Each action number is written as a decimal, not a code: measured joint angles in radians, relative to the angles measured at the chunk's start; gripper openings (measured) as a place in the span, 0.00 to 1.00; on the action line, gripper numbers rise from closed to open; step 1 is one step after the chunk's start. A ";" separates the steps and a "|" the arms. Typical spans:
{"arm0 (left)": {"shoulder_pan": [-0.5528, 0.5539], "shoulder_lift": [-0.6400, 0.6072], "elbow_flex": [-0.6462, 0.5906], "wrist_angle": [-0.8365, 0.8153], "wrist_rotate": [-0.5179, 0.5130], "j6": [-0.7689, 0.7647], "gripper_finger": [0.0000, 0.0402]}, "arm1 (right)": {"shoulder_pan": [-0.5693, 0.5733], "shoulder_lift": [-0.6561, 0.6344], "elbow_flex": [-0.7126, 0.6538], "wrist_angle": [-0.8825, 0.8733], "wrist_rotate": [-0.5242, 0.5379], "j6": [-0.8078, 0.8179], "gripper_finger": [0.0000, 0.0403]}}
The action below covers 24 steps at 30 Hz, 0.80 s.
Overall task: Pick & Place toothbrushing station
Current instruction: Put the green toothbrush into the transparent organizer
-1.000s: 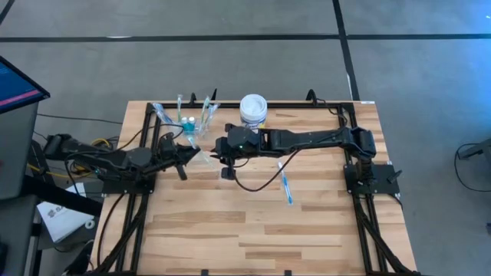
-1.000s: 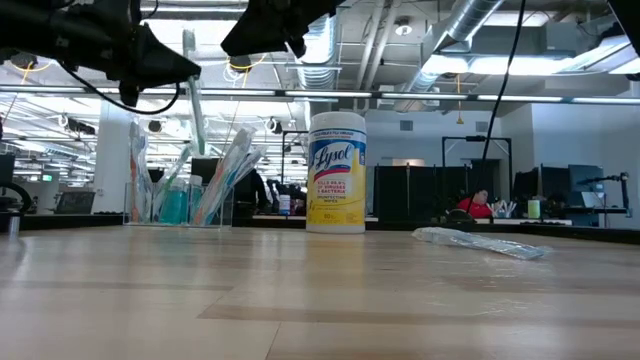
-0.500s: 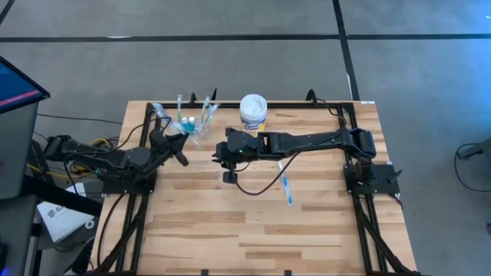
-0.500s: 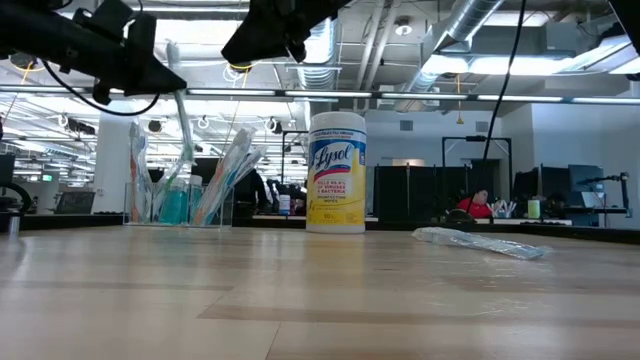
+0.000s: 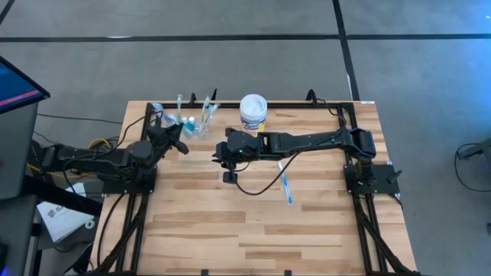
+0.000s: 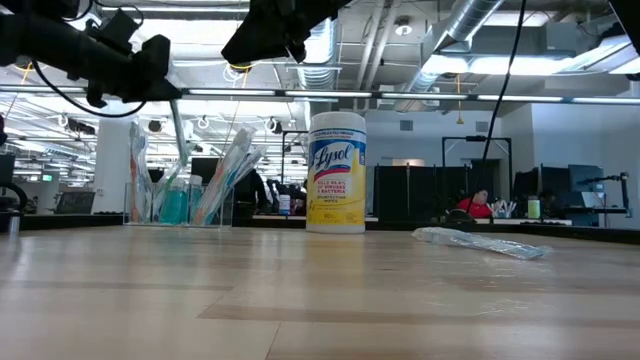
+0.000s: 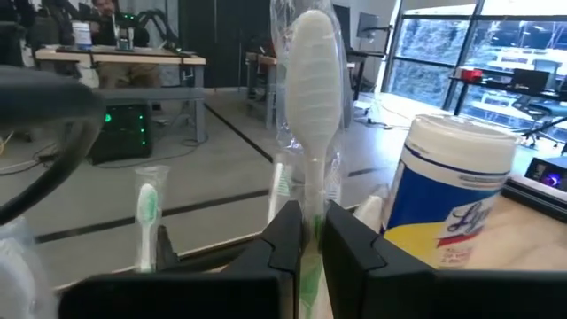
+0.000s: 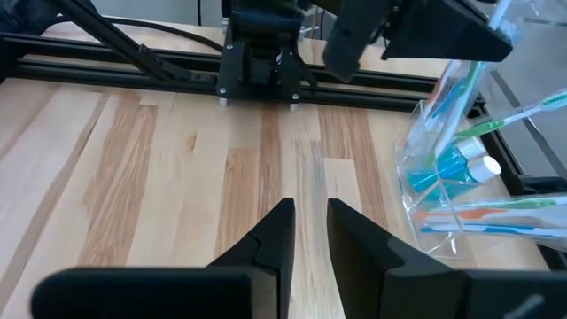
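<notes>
A clear plastic cup (image 5: 188,123) with several toothbrushes and teal toothpaste tubes stands on the table at the far left; it also shows in the low view (image 6: 180,205) and the right wrist view (image 8: 443,177). My left gripper (image 5: 176,139) is shut on a wrapped white toothbrush (image 7: 314,80) with a green handle, just near and left of the cup. My right gripper (image 5: 219,153) hovers right of the cup, fingers a little apart and empty (image 8: 310,235). Another wrapped toothbrush (image 5: 285,184) lies flat on the table at mid right. My left gripper pinches the toothbrush's handle (image 7: 310,221) between its two fingers, below the head. The brush stands nearly upright, head up. Its lower part (image 6: 180,150) hangs below the fingers down to the cup's contents. I cannot tell whether its end is inside the cup.
A white-lidded, yellow-labelled round tub (image 5: 253,111) stands at the far edge, right of the cup, also in the low view (image 6: 336,170). Black frame rails (image 5: 337,107) run along the table's far edge and both sides. Bare wood lies toward the near edge.
My left gripper has carried the toothbrush toward the table's left and far edges, up to the cup, at about the same height. The brush has stayed nearly upright and now reaches down among the cup's brushes.
</notes>
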 joint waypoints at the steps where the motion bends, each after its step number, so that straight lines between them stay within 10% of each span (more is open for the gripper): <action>1: 0.016 0.000 0.000 0.000 0.014 0.000 0.04 | 0.000 0.000 0.000 0.000 0.000 0.000 0.15; 24: 0.348 0.092 0.171 -0.243 0.158 -0.001 0.04 | -0.002 0.001 0.000 0.008 0.000 -0.016 0.15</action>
